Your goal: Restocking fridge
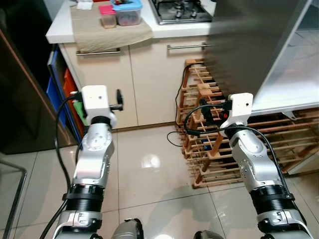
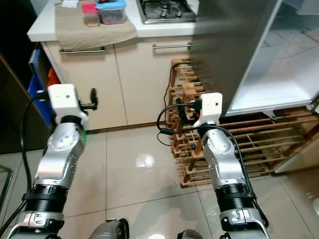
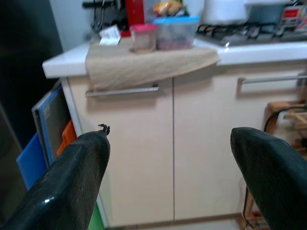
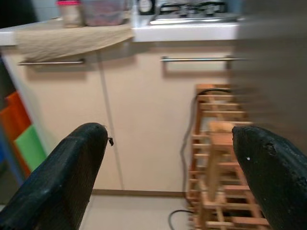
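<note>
Out in front of you, both the left gripper (image 3: pixel 168 158) and right gripper (image 4: pixel 168 163) hang with fingers spread wide, holding nothing. The tubs (image 1: pixel 121 12) sit up on the counter (image 1: pixel 60 30), well beyond; the fridge door (image 1: pixel 249 45) stands open on the right.

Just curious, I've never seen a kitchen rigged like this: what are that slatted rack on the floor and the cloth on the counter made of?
The rack looks like unpainted wood: pale brown slats and posts. The cloth seems a coarse woven fabric, beige and matte, drooping over the counter edge.
</note>
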You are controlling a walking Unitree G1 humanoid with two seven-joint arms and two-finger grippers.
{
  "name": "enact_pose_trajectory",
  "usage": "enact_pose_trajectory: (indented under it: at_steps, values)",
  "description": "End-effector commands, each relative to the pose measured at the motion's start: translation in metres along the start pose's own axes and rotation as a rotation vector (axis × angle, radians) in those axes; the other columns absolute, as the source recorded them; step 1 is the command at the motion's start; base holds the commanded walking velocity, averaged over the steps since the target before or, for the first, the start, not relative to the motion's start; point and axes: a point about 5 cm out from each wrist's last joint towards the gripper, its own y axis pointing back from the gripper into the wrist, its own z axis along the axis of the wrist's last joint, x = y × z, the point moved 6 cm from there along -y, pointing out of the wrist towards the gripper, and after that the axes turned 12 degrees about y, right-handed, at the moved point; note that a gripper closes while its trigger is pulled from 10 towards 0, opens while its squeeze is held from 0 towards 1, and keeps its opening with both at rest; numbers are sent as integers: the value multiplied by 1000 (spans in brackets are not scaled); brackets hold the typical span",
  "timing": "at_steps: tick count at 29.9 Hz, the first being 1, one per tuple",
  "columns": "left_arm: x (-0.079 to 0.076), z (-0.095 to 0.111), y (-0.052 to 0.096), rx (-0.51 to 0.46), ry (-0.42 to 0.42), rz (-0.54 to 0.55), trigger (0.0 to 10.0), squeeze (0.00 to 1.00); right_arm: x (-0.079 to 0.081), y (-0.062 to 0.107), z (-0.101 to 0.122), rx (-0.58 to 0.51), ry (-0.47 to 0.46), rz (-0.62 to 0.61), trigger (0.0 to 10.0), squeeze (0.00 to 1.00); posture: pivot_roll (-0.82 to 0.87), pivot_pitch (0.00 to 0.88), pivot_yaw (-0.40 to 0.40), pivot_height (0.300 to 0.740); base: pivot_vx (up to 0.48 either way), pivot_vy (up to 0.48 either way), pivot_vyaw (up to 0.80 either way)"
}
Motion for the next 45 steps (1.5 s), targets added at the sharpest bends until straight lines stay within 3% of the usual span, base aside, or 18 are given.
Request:
enact_pose_trajectory:
  at_steps: [1, 5, 9, 11, 20, 25, 31, 45]
  values:
    - [-3, 2, -1, -7, -8, -19, 10000, 0, 6, 0, -1, -2, 14, 30, 10000, 0, -57, 26, 20, 740, 0, 0, 413]
    - [-10, 6, -2, -17, 16, -48, 10000, 0, 10, -1, -3, -5, -34, 27, 10000, 0, -52, 11, 20, 740, 0, 0, 409]
    - [-1, 0, -7, 10, 27, 6, 10000, 0, 19, -6, -12, 59, -16, 25, 10000, 0, -66, 7, 24, 740, 480, 0, 0]
    - [-6, 0, -8, 8, 28, -6, 10000, 0, 17, -4, 0, -12, -41, 24, 10000, 0, -74, 0, 19, 740, 480, 0, 0]
    - [-10, 7, -14, -19, 33, -19, 10000, 0, 6, -8, 4, -16, 3, -12, 10000, 0, -81, 1, 11, 740, 480, 0, 438]
    - [-10, 9, -16, -22, 34, -23, 10000, 0, 1, -9, 3, -11, -19, -55, 10000, 0, -79, 1, 14, 740, 480, 0, 0]
    - [-13, 13, -20, -35, 32, -44, 10000, 0, 10, -10, 13, -63, -24, -22, 10000, 0, -76, 3, 23, 740, 480, 0, 0]
    - [-19, 16, -19, -43, 34, -95, 10000, 0, 5, -11, 15, -77, -37, -78, 10000, 0, -67, 7, 22, 740, 480, 0, 0]
